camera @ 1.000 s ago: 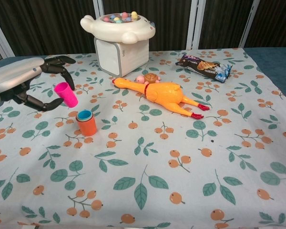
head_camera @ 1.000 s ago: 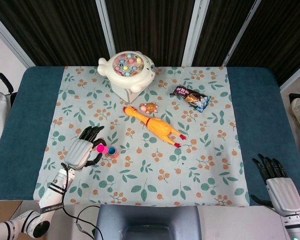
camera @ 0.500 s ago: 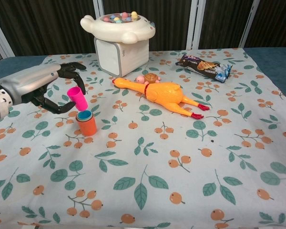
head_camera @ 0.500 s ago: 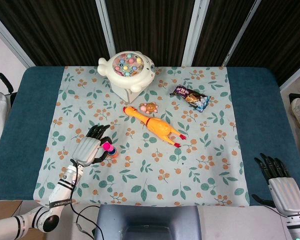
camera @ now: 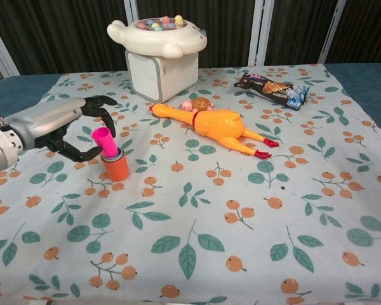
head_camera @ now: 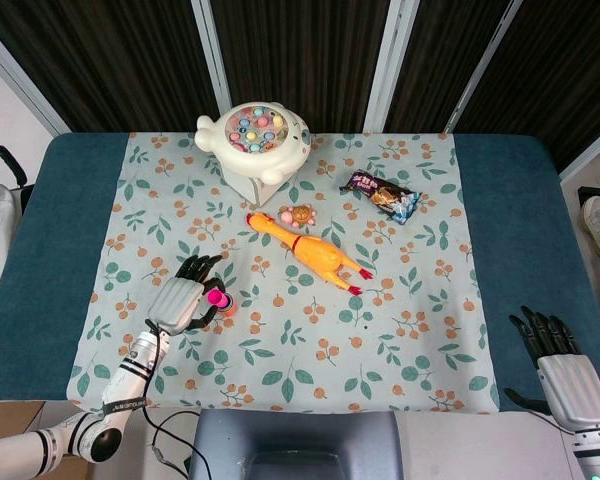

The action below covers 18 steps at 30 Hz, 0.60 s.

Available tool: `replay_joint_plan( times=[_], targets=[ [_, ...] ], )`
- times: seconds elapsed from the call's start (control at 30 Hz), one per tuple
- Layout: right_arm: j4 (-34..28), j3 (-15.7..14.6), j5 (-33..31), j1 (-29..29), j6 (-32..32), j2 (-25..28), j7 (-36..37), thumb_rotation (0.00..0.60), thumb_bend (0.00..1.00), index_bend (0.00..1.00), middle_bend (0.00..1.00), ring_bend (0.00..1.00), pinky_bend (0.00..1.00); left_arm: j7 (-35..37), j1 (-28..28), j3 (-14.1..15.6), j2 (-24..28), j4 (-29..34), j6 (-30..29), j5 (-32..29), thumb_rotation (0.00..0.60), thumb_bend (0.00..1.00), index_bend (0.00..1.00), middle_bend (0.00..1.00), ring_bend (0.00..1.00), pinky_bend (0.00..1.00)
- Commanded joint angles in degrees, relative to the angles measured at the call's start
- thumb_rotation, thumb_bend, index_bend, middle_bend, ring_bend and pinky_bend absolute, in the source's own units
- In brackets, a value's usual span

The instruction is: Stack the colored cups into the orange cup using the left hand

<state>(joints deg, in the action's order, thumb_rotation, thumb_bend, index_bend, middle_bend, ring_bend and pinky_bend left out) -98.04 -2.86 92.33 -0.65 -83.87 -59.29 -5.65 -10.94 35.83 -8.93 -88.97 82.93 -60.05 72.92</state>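
My left hand (camera: 57,124) grips the pink cup (camera: 105,141), tilted, its base inside the orange cup (camera: 116,166); my right hand (head_camera: 560,365) rests open.

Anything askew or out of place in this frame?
The pink cup leans at a tilt, its base only partly inside the blue-lined orange cup, with the left hand around it. The rubber chicken lies on its side. Nothing is spilled or damaged.
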Motion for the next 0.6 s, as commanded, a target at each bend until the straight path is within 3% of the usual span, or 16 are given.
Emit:
replay_joint_plan(
  times=[0.03,0.07,0.2,0.37,0.47,0.6],
  targets=[
    [-0.04,-0.01,0.01,0.00,0.02,0.01,-0.02,0.600,0.21,0.00,0.00,0.00,0.00,0.12,0.10,0.14,-0.10,-0.26,0.20,0.01,0.600,0.45,0.48,0.05,0.00,0.07],
    [-0.06,-0.02,0.02,0.01,-0.01,0.01,-0.02,0.600,0.21,0.00,0.00,0.00,0.00,0.26,0.13,0.22,-0.07,-0.36,0.33,0.02,0.600,0.45,0.44,0.05,0.00,0.07],
    [-0.02,0.07,-0.09,0.00,-0.02,0.01,-0.02,0.600,0.21,0.00,0.00,0.00,0.00,0.48,0.17,0.70,1.36,0.73,1.77,-0.61,0.600,0.41,0.03,0.01,0.00,0.07],
    [0.03,0.00,-0.20,-0.22,0.57,-0.16,-0.43,0.600,0.21,0.00,0.00,0.00,0.00,2.77,-1.42,2.02,4.58,3.80,-1.00,3.03,0.600,0.39,0.00,0.00,0.00,0.08],
    [-0.08,-0.06,-0.12,-0.21,0.56,-0.08,-0.40,0.600,0.21,0.00,0.00,0.00,0.00,3.46,-4.03,4.85,9.07,6.01,-4.09,6.67,0.600,0.39,0.00,0.00,0.00,0.08],
    [-0.02,-0.04,-0.20,-0.03,0.26,-0.08,-0.57,0.600,0.21,0.00,0.00,0.00,0.00,6.93,-11.10,10.42,16.22,5.85,-12.56,12.19,0.600,0.39,0.00,0.00,0.00,0.06]
  ],
)
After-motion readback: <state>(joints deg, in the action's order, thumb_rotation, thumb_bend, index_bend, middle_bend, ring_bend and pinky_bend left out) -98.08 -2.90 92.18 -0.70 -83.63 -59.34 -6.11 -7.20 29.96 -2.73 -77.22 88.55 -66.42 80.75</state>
